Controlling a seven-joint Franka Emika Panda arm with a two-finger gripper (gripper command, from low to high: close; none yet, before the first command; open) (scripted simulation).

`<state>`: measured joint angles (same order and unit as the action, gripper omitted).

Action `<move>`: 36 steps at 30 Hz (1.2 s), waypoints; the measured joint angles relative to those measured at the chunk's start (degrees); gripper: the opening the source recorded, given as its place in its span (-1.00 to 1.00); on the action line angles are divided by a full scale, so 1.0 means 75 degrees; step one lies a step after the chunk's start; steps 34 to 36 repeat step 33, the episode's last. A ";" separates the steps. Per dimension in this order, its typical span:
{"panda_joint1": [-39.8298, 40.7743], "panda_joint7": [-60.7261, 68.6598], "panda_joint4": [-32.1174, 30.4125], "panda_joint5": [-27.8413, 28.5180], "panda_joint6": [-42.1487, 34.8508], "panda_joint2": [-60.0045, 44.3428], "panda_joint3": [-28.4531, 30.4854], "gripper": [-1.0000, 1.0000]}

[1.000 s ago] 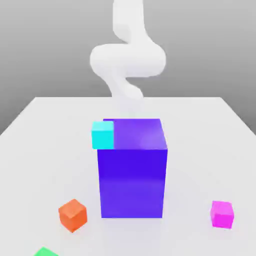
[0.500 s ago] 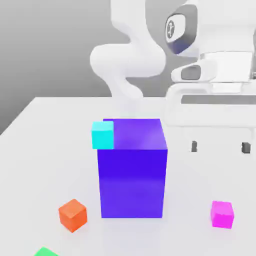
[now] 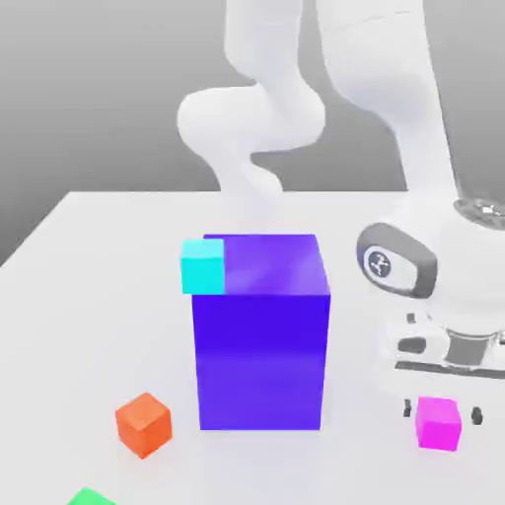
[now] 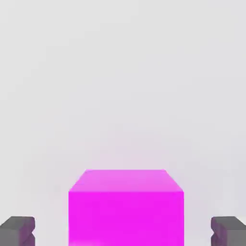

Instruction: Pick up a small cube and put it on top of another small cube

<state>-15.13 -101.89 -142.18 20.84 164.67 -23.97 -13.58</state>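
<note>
1. You are working over a plain white tabletop against a grey backdrop, with a tall purple block standing mid-surface.
2. Your tool hangs low over the magenta cube, which sits on the tabletop directly beneath it; in the exterior view a dark fingertip shows on either side of the cube.
3. The hand view shows the magenta cube centred between the two fingertips, with clear space on both sides. The tool is spread wide and holds nothing.
4. The step in hand looks like the approach to the pick: aligned, not yet gripped.
5. Next you would likely lower a little further so the pads straddle the cube's sides, then close squarely on it and lift.
6. Possible targets lie well away from the tool: an orange cube beyond the purple block, and a cyan cube at that block's upper far corner. A green cube sits farther off still.
</note>
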 joint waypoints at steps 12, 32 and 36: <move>0.1085 0.1253 -0.0064 -0.1211 -0.1152 0.1244 -0.0694 -1.00; 0.4903 0.5401 0.2479 -0.2373 -0.2051 -0.0241 0.1305 1.00; 0.4903 0.5401 0.2479 -0.2373 -0.2051 -0.0241 0.1305 1.00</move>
